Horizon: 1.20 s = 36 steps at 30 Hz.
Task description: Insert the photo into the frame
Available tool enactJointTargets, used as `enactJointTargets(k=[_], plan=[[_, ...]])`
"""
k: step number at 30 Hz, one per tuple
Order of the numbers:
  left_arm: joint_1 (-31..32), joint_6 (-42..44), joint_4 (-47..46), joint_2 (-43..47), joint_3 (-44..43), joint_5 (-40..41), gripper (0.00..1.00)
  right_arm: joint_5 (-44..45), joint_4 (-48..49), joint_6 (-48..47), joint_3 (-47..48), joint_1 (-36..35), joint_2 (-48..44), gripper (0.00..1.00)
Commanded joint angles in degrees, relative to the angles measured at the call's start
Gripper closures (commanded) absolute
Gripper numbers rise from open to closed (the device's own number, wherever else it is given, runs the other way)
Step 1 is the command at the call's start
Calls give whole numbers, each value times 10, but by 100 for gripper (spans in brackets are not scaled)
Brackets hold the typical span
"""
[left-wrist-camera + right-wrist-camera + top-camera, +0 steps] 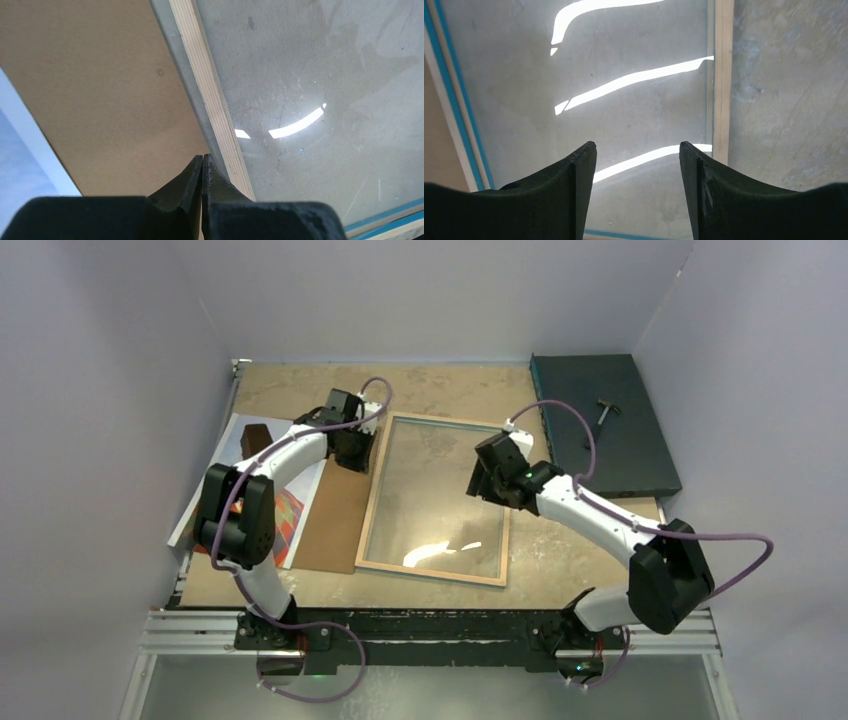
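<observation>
The frame (pixel 374 502) lies flat mid-table, pale wood back up, with its glass pane showing the table beneath. The photo (pixel 289 517) lies picture-up at the left, partly under the brown backing board (pixel 336 520) and my left arm. My left gripper (pixel 357 451) is shut and empty, by the frame's left edge. In the left wrist view its tips (pixel 201 158) sit over the board (pixel 100 90) beside the frame's wood rail (pixel 212 100); the photo's blue sky (pixel 17 172) shows at the left. My right gripper (pixel 486 476) is open over the glass near the right rail (pixel 724 75), its tips (pixel 638 148) empty.
A dark teal slab (pixel 600 440) with a small hammer (pixel 606 410) lies at the back right. Grey walls close in the table on the left, back and right. The arms' mounting rail (pixel 430 625) runs along the near edge.
</observation>
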<state>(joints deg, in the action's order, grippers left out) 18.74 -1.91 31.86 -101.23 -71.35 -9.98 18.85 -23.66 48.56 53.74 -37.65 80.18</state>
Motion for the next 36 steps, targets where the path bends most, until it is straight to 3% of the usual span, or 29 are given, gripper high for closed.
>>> enactJointTargets(k=[1,6,14,36], plan=[[-14,-1,17,33,-39,-19,100,28,-22,-57,42,32,-9,34],[-20,3,24,40,-39,-18,100,23,7,-79,64,78,30,32],[-20,10,10,32,-12,-10,100,60,27,-92,107,84,126,35],[2,6,-33,-27,-3,10,100,47,78,-78,56,84,193,40]])
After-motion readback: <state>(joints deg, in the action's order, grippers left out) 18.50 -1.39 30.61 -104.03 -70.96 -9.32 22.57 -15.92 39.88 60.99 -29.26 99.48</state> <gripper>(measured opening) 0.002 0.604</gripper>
